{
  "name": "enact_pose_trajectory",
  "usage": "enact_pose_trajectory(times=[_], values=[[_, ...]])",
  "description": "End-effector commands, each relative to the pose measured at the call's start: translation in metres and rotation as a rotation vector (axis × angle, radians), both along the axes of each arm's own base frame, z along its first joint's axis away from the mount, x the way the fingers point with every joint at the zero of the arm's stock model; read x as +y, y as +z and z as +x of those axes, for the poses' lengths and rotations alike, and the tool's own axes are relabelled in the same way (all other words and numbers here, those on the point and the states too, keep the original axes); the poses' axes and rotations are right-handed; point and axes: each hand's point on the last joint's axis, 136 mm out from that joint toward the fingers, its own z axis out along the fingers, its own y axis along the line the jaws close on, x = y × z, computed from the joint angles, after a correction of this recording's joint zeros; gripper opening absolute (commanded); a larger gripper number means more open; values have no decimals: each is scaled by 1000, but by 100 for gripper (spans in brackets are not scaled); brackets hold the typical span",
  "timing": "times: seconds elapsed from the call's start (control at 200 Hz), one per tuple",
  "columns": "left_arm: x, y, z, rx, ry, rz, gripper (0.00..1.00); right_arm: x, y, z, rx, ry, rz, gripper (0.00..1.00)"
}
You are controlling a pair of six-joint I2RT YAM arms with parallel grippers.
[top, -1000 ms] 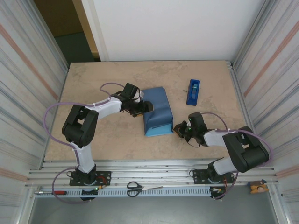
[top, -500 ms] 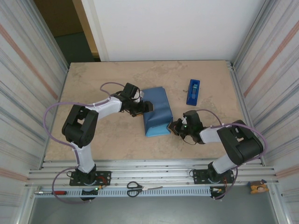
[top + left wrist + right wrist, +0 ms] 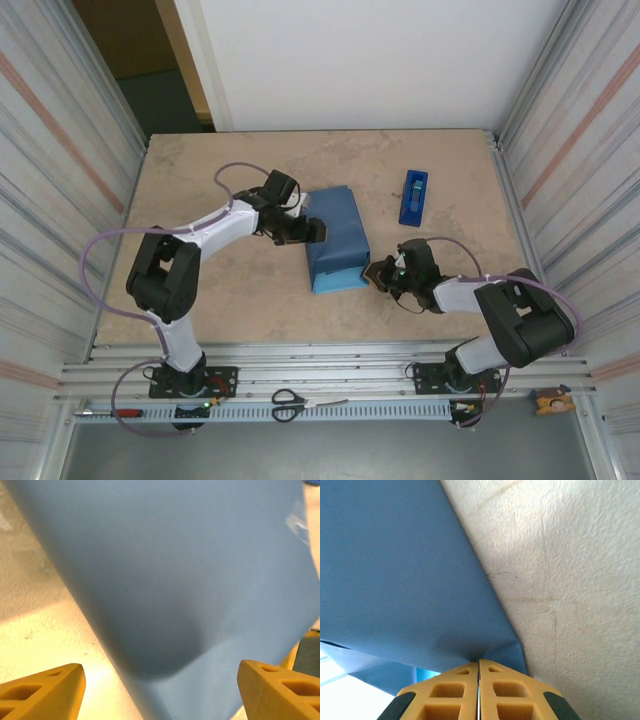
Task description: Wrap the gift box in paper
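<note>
Mounded just left of dispenser (image 3: 414,196): thin, limp paper (image 3: 335,235), likely quick to crease. Right end effector (image 3: 376,272) clamped on its corner; left end effector (image 3: 312,230) agape alongside. Best held by edges.

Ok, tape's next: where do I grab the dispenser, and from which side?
Grip the dispenser across its narrow width, mid-length, coming straight down. It lies by itself, long axis running roughly near to far, so both long sides are free. The right claw is nearer, but it is shut on the paper.
</note>
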Motion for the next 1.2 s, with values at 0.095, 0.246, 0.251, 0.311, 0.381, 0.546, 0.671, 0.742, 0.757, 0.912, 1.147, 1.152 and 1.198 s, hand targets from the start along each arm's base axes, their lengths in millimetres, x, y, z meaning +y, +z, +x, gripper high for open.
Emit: enact_pose_trajectory(times=[0.095, 0.246, 0.251, 0.311, 0.381, 0.546, 0.671, 0.742, 0.757, 0.912, 1.147, 1.152, 1.198], values=[[-37, 44, -14, -215, -313, 36, 75, -10, -1, 0, -13, 7, -36, 10], [-53, 32, -20, -301, -491, 216, 79, -11, -4, 4, -4, 7, -12, 10], [-53, 32, -20, -303, -496, 221, 79, -11, -4, 4, -3, 8, -12, 10], [-53, 24, -19, -340, -548, 297, 82, -10, -4, 5, -1, 13, -5, 9], [-54, 17, -21, -351, -591, 331, 84, -8, -4, 5, -2, 16, 3, 9], [-52, 1, -23, -346, -638, 375, 84, -9, -4, 6, -2, 15, 3, 9], [-51, -9, -23, -343, -645, 411, 84, -8, -5, 7, 2, 18, 4, 9], [-51, -15, -24, -349, -658, 443, 83, -7, -5, 8, 3, 20, 8, 9], [-51, -16, -25, -351, -661, 452, 83, -6, -6, 8, 4, 20, 9, 9], [-46, -28, -28, -356, -683, 529, 80, -4, -5, 10, 3, 23, 24, 9], [-45, -43, -42, -348, -733, 586, 78, 3, 1, 16, -11, 38, 48, 9], [-44, -44, -42, -347, -734, 588, 78, 3, 1, 16, -11, 39, 49, 9], [-44, -47, -45, -340, -747, 602, 78, 5, 2, 17, -18, 45, 56, 9]])
